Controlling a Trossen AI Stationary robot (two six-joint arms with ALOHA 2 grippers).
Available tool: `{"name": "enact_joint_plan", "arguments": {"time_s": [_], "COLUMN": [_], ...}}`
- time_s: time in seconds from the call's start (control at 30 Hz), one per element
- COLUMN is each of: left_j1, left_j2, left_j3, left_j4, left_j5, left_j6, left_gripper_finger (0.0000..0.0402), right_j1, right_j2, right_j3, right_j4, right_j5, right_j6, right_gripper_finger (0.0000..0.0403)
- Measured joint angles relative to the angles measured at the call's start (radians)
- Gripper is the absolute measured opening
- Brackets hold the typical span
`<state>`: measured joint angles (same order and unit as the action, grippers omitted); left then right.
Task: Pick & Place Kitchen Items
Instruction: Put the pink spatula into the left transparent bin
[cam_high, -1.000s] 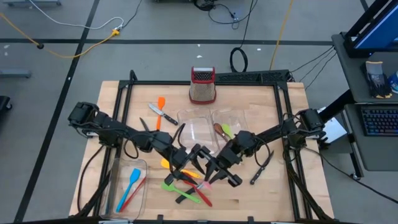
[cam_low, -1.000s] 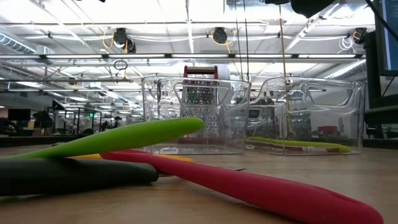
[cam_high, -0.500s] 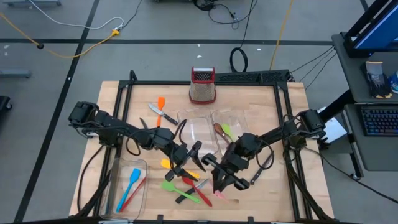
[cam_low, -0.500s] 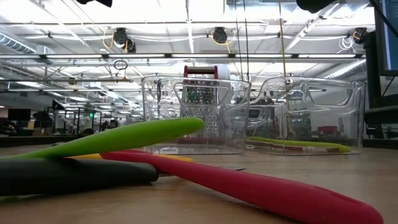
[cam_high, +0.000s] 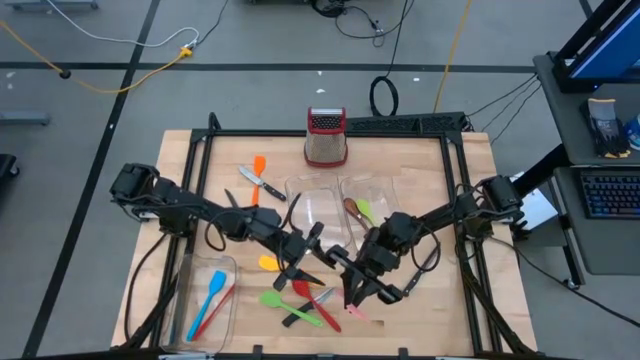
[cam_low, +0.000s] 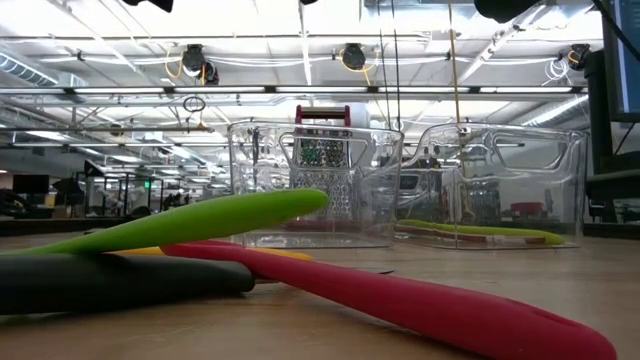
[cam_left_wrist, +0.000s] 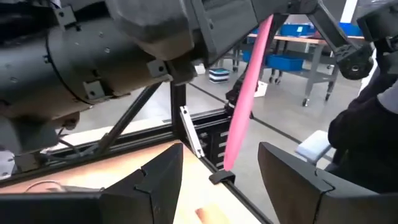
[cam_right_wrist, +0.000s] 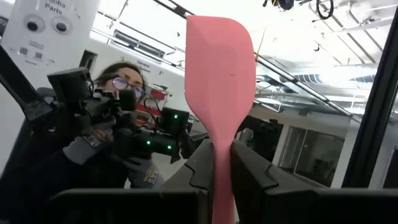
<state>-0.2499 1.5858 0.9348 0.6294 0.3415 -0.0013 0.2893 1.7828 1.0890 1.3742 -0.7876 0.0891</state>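
Fingers of the right gripper (cam_right_wrist: 221, 180) were pinched shut on the handle of a pink spatula (cam_right_wrist: 219, 81), whose broad blade stood clear beyond the fingertips; from above, that gripper (cam_high: 362, 292) hung over the front middle of the table (cam_high: 470, 310) with the spatula's pink end (cam_high: 355, 313) poking out below it. It looked light and fairly stiff in the handle, with a blade probably soft and smooth, so a hold on the narrow handle near the blade, as here, seemed sound; a grip farther back might let it swing. The left gripper (cam_high: 300, 268) hovered just beside it, jaws apart and empty, above the loose utensils: a green spatula (cam_high: 290, 304), a red one (cam_high: 318, 308) and a yellow one (cam_high: 268, 264). Two clear trays (cam_high: 318, 210) stood behind them.
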Motion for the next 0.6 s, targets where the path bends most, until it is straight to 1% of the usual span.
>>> {"name": "enact_joint_plan", "arguments": {"time_s": [0.13,0.23,0.33,0.47,0.6], "left_j1": [-0.006,-0.019,-0.022,-0.023,-0.049], "left_j2": [0.045,0.124,0.155,0.153,0.154], "left_j3": [0.002,0.023,0.053,0.097,0.121], "left_j4": [0.057,0.081,0.057,-0.002,-0.058], "left_j5": [-0.003,-0.008,-0.025,-0.027,-0.023], "left_j6": [-0.001,0.000,-0.004,-0.003,0.003], "left_gripper_finger": [0.0214,0.0214,0.0214,0.0214,0.0214], "right_j1": [-0.002,-0.002,0.000,0.013,0.021], "right_j2": [0.000,0.000,0.000,0.000,0.000], "right_j3": [0.030,0.055,0.056,0.044,0.039], "right_j4": [-0.018,-0.074,-0.120,-0.141,-0.146], "right_j5": [-0.012,-0.034,-0.044,-0.002,-0.003], "right_j6": [0.043,0.056,0.082,0.083,0.082], "right_gripper_finger": [0.0022,0.0022,0.0022,0.0022,0.0022]}}
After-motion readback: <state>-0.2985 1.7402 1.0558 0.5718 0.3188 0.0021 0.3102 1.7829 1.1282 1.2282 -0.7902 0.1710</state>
